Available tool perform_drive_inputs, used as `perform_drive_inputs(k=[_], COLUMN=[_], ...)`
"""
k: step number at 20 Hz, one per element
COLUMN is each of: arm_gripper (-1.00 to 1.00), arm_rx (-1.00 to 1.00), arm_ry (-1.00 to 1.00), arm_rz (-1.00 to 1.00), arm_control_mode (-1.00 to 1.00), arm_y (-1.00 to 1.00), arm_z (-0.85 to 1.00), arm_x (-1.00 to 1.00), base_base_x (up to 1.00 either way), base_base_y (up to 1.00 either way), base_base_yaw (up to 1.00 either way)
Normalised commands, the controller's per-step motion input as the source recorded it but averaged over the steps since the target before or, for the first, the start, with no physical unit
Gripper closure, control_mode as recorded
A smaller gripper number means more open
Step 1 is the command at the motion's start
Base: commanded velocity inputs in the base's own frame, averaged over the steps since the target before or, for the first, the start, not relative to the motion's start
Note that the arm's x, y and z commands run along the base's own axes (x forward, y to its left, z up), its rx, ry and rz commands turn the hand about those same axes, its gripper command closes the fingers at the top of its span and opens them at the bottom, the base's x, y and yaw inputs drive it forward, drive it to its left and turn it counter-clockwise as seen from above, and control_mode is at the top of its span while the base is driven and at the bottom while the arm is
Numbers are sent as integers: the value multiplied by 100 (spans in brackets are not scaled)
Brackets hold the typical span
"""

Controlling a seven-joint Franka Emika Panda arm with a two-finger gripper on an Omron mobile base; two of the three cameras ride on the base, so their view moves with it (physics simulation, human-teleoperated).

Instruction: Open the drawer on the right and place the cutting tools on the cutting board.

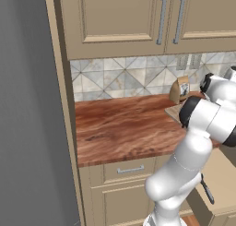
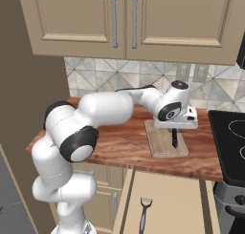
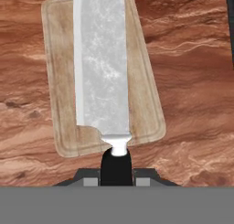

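A knife [image 3: 101, 67] hangs level above the cutting board [image 3: 141, 104], its black handle pinched between the gripper [image 2: 174, 131] fingers. The board lies on the reddish counter [image 2: 119, 144]. At 6 o'clock from it the drawer [image 2: 167, 199] stands open with 1 more tool [image 2: 143, 214] inside.

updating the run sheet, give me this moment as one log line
gripper: shut on knife | knife: above cutting board | drawer: open, peeler inside | step: place knife
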Motion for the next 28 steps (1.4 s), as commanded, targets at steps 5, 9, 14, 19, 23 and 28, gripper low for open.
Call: perform_drive_inputs(k=[5,9,14,19,23,28], arm_gripper=[100,100,100,100,100,100], arm_rx=[-14,-13,-7,-1,0,0], arm_ry=[-10,-3,1,0,0,0], arm_rz=[0,0,0,0,0,0], arm_control_mode=[-100,-100,-100,-100,-100,-100], arm_y=[33,13,8,4,3,6], arm_z=[-12,-14,-2,-14,-17,-17], arm_x=[45,10,0,0,0,0], base_base_x=[0,0,0,0,0,0], base_base_y=[0,0,0,0,0,0], base_base_yaw=[0,0,0,0,0,0])
